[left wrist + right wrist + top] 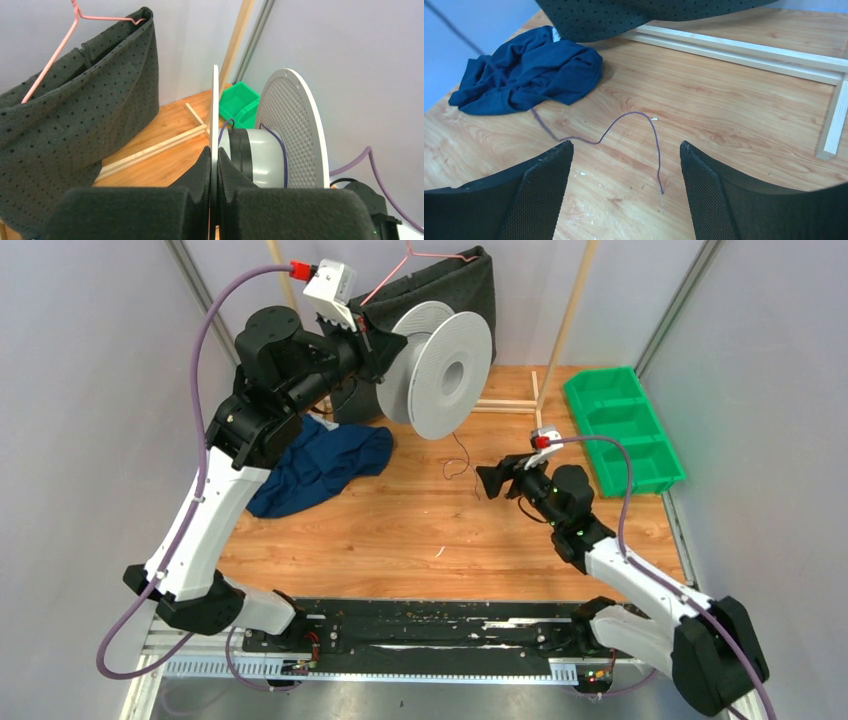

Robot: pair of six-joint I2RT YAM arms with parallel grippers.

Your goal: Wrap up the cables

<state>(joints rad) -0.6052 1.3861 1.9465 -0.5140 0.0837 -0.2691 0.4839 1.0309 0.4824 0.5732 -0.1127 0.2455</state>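
My left gripper (pixel 372 340) is shut on the near flange of the grey-white spool (pixel 448 365) and holds it up above the table's back. In the left wrist view the fingers (pixel 197 185) pinch the thin flange edge (pixel 215 110); dark cable turns lie on the hub (pixel 241 150). The thin dark cable (pixel 458 462) hangs from the spool down to the wooden table. In the right wrist view its loose end (pixel 651 135) curves on the wood between my open right gripper's (pixel 624 150) fingers. The right gripper (pixel 487 480) hovers just right of the cable end.
A dark blue cloth (pixel 318 465) lies left of the cable. A grey dotted bag on a pink hanger (pixel 440 280) stands at the back. A green bin (pixel 622 425) sits at the right. Light wooden strips (pixel 744 52) lie behind the cable.
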